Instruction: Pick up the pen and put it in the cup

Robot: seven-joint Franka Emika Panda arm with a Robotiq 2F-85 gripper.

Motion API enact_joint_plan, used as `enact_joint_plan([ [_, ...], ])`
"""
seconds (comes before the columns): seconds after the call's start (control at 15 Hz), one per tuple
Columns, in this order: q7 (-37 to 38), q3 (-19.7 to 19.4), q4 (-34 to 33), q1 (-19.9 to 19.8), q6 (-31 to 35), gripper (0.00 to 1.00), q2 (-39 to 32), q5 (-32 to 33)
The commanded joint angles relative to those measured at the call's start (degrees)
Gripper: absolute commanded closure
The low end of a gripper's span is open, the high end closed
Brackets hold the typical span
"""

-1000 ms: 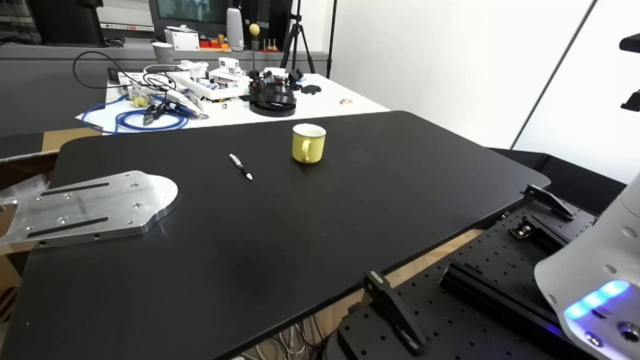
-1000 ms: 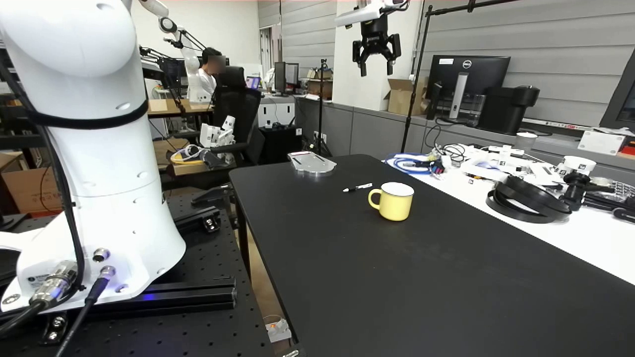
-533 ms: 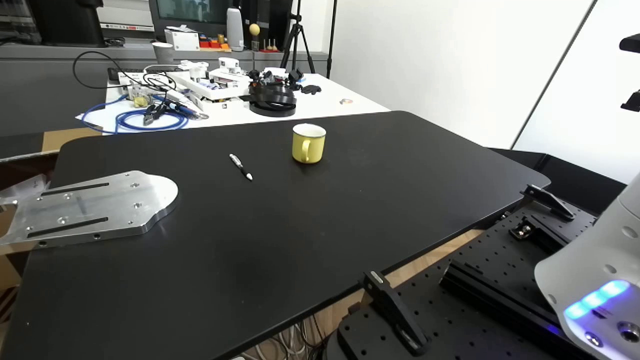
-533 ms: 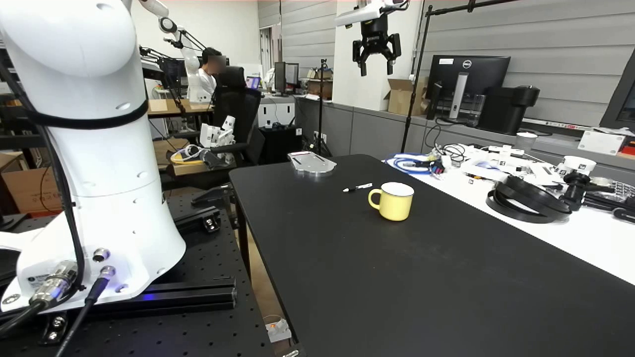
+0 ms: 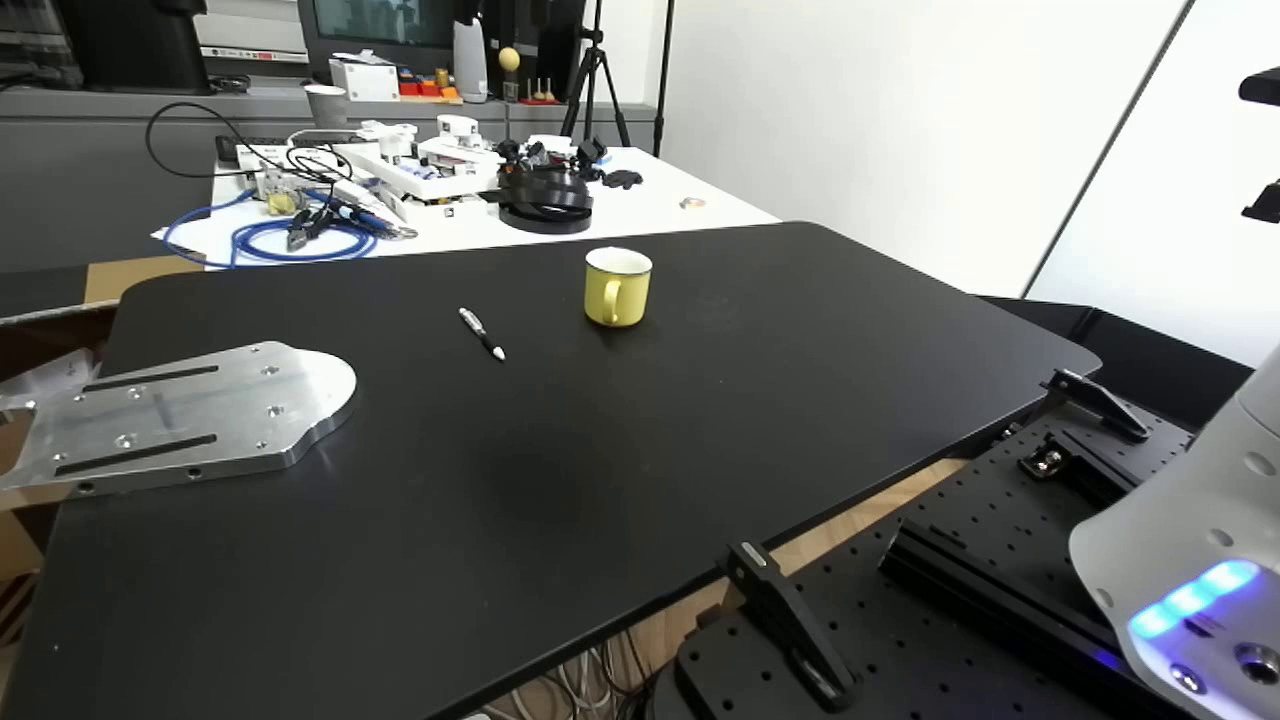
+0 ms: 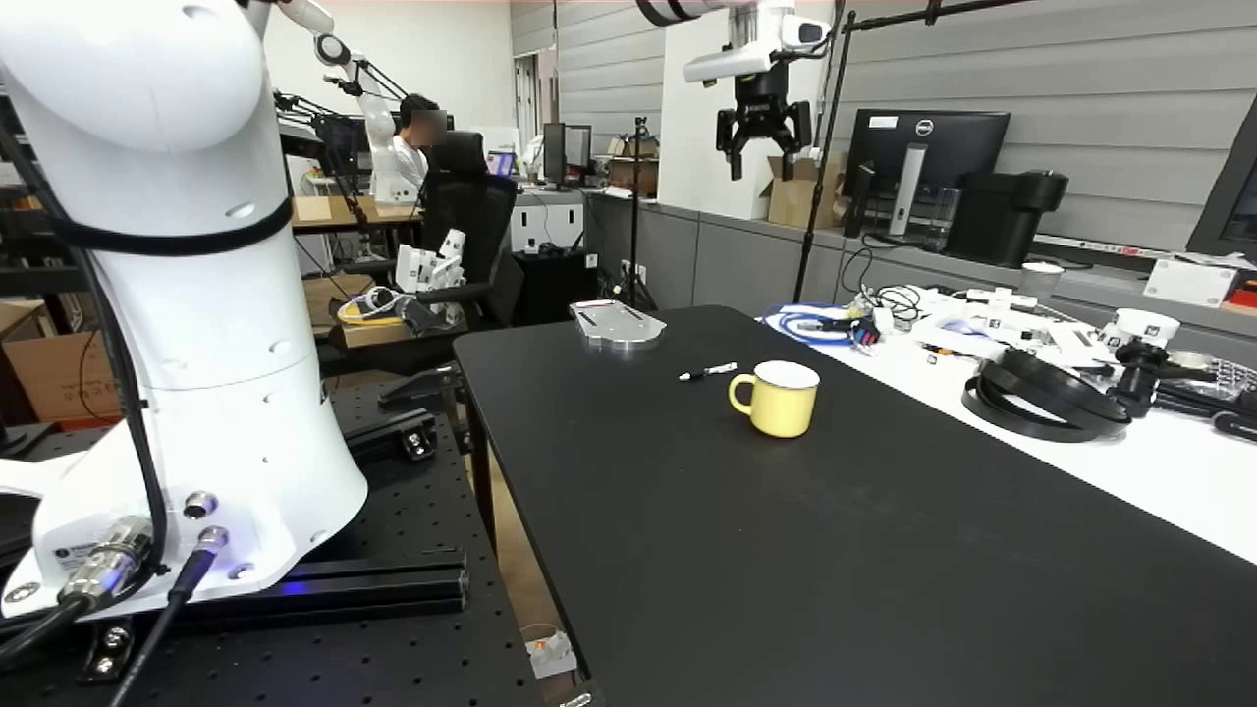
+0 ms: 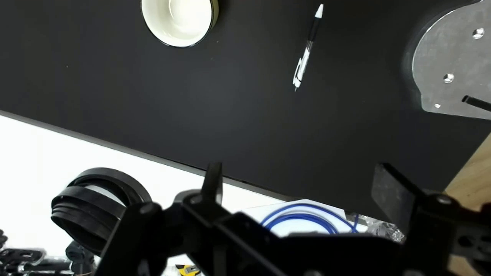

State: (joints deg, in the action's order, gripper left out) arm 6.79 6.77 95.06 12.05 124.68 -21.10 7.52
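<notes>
The pen point(image 5: 482, 334), whitish with a black grip section, lies flat on the black table in both exterior views point(image 6: 707, 372). The yellow cup point(image 5: 632, 298) with a white rim stands upright near it, apart from it point(image 6: 786, 407). In the wrist view, the pen point(image 7: 302, 65) is at upper centre and the cup point(image 7: 182, 21) is cut off by the top edge, its visible inside bare. My gripper point(image 6: 763, 173) is open and empty, high above the table. Its fingers are wide apart in the wrist view point(image 7: 299, 168).
A thick metal plate point(image 5: 200, 405) lies on the table on the pen's far side from the cup. A white table point(image 5: 690, 180) adjoins the black one, with a blue coiled cable point(image 5: 300, 240), black rings point(image 5: 545, 200) and white parts. The robot base point(image 6: 216, 452) stands at the table's edge.
My gripper has come down a little and shifted slightly to the right in an exterior view, staying open. The pen and the cup have not moved.
</notes>
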Motion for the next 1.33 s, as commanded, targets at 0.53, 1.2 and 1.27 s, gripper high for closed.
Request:
enact_joint_plan([
  [0.53, 1.79, -0.66, 0.54, 2.44, 12.43, 0.00, -12.33, -2.22],
  [1.2, 13.90, -6.75, 0.67, 9.45, 18.82, 0.00, -20.59, -0.92],
  [1.27, 15.11, -7.35, 0.96, 9.92, 19.15, 0.00, -21.08, -0.91],
])
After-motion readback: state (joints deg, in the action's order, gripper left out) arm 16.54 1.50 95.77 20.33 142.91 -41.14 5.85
